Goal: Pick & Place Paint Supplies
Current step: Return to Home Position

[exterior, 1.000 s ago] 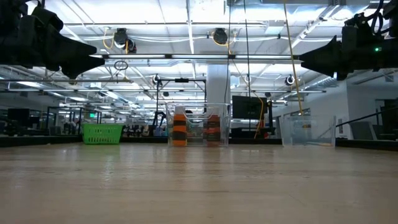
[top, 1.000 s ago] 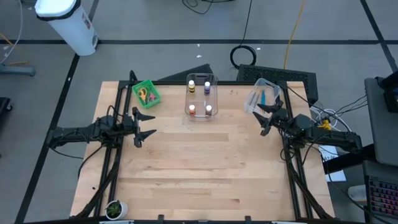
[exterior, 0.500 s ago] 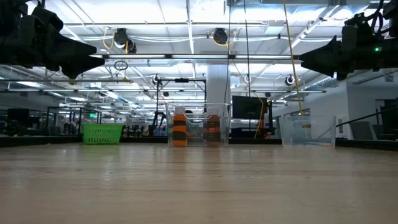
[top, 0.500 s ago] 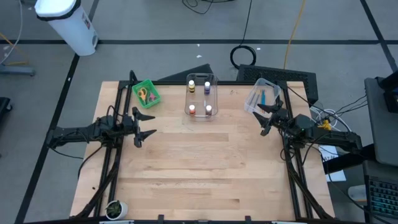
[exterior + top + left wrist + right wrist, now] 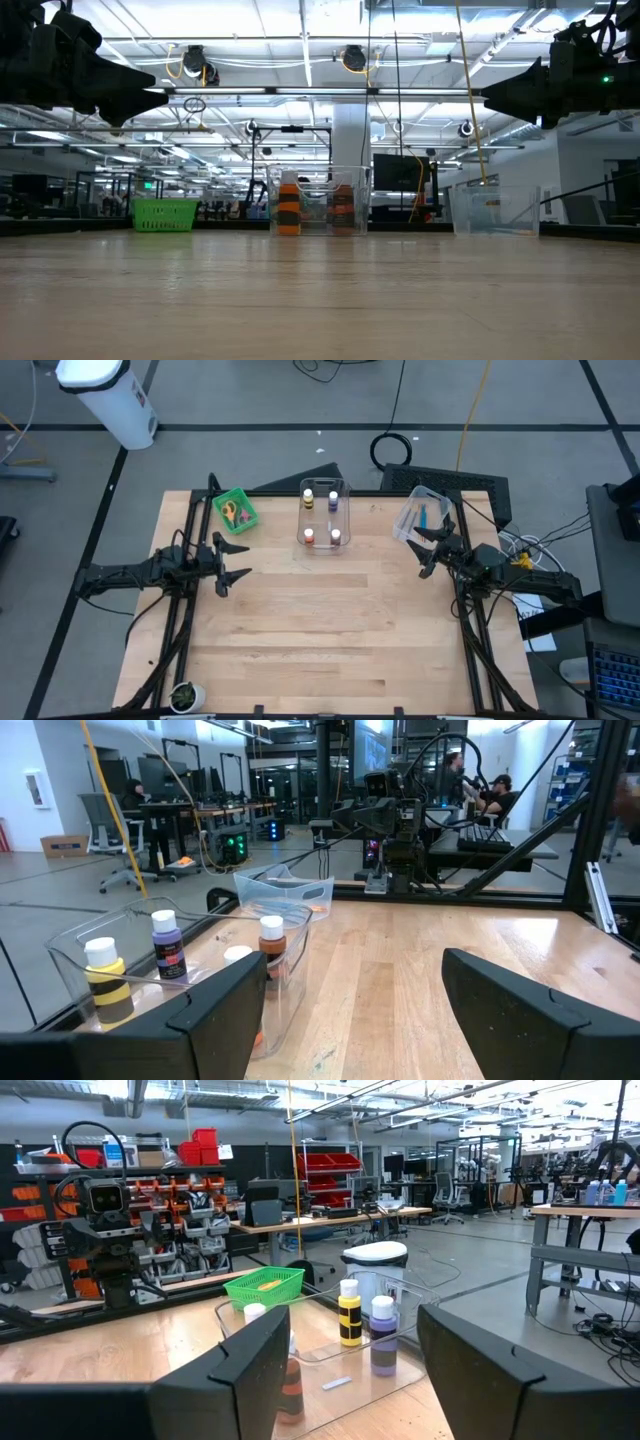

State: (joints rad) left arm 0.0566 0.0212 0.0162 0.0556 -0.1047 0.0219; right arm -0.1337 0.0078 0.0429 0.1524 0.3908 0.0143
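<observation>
Left end effector wide, right end effector part open (both empty); scissors in green bin.

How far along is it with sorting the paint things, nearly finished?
Seemingly nearly finished. Scissors lie in the green bin, four paint bottles stand in the middle clear tub, a blue brush sits in the right tub. Left gripper and right gripper hang open, empty; nothing loose shows on the table.

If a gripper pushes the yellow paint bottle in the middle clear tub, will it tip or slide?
Probably it tips: the yellow paint bottle stands upright, tall and narrow. Small, so likely light. Once down, its round body may roll until the clear tub stops it.
</observation>
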